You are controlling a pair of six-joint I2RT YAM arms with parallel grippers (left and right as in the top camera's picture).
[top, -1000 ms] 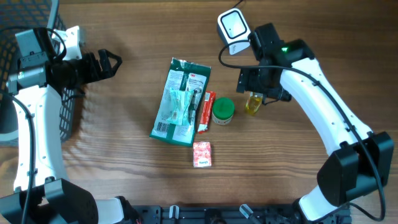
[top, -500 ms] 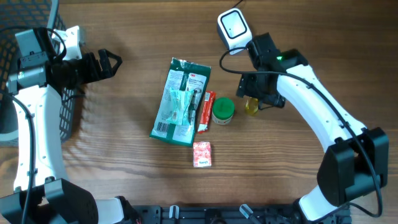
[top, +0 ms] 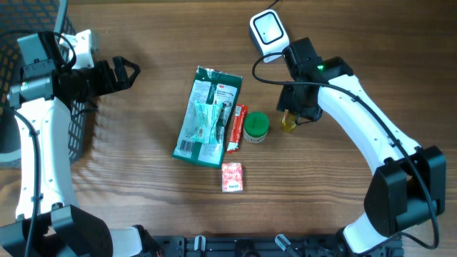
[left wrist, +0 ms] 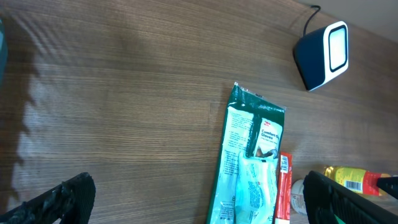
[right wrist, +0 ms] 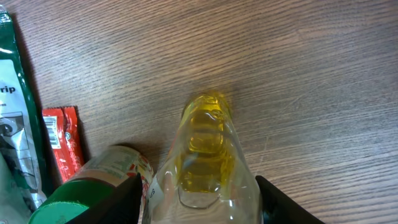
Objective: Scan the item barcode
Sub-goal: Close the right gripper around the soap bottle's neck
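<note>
The yellow bottle (right wrist: 202, 143) stands on the tabletop (top: 143, 207) just right of the green-lidded jar (top: 255, 127), between the right claw's (right wrist: 198, 202) fingers, which stand close at both its sides, grip impossible to tell, while the left claw (top: 132, 71) hangs wide at the left.

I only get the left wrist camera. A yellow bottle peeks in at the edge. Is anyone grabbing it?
Observer: The right end effector has one finger on each side of the yellow bottle; I cannot tell if they touch.
Operator: What's the pale round thing beside it?
Observer: A jar with a green lid.
Operator: Anything hiding lower down?
Observer: A small pink box, just past the green packet.
</note>
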